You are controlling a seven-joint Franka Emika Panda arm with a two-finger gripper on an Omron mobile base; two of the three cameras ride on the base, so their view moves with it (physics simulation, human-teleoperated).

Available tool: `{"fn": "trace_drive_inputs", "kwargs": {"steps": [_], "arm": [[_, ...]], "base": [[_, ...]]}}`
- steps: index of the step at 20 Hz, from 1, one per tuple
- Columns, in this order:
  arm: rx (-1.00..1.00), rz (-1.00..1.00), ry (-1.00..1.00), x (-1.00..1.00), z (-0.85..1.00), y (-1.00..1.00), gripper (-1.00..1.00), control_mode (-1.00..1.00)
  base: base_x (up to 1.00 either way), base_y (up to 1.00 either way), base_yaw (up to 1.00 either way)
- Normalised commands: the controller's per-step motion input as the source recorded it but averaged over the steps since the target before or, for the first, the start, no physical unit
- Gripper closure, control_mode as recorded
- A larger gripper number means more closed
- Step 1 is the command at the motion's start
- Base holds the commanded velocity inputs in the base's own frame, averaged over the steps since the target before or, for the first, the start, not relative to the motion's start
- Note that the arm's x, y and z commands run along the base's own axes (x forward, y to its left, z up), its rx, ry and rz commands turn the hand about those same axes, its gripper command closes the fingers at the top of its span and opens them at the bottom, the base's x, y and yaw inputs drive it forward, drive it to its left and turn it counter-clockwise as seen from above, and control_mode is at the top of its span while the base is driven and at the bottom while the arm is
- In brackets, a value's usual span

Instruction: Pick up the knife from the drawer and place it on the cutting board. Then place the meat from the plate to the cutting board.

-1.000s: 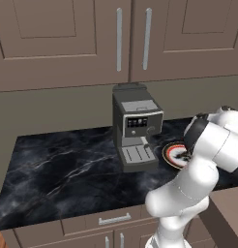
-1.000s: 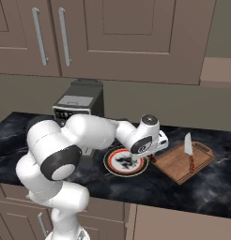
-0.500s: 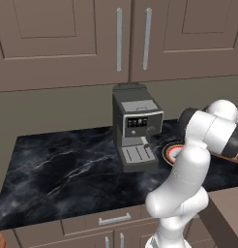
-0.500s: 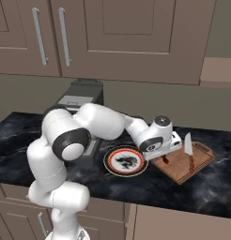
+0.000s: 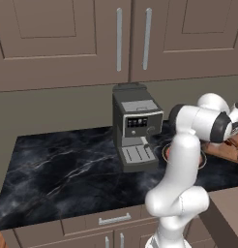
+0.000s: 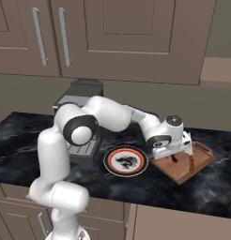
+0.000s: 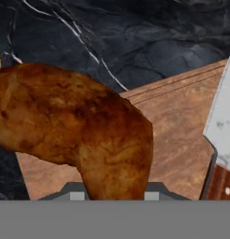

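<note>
The two-finger gripper (image 6: 174,158) is clenched on the dark reddish-brown chunk of meat (image 7: 84,135), which bulges large in the hand view just above the finger tips. In the right base view the gripper hangs over the left part of the flat rectangular brown wooden cutting board (image 6: 195,166), so the board surface lies directly beneath the meat. The small knife with pale blade and reddish-brown handle (image 7: 224,135) already lies on the board, just to the right of the meat, its long axis running near to far. The round red-rimmed white plate (image 6: 111,158) sits left of the board. Judging from this, lowering straight down should land the meat beside the blade.
</note>
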Motion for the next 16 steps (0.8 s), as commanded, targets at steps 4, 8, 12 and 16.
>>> {"fn": "trace_drive_inputs", "kwargs": {"steps": [4, 8, 12, 16], "arm": [[0.0, 0.0, 0.01, 0.15, -0.24, -0.13, 1.0, -1.0], [0.0, 0.0, 0.02, 0.12, -0.25, -0.06, 1.0, -1.0], [0.0, 0.0, 0.02, 0.11, -0.25, -0.09, 1.0, -1.0], [0.0, 0.0, 0.02, 0.09, -0.28, -0.08, 1.0, -1.0]], "base": [[0.0, 0.0, 0.0], [0.0, 0.0, 0.0], [0.0, 0.0, 0.0], [0.0, 0.0, 0.0]]}}
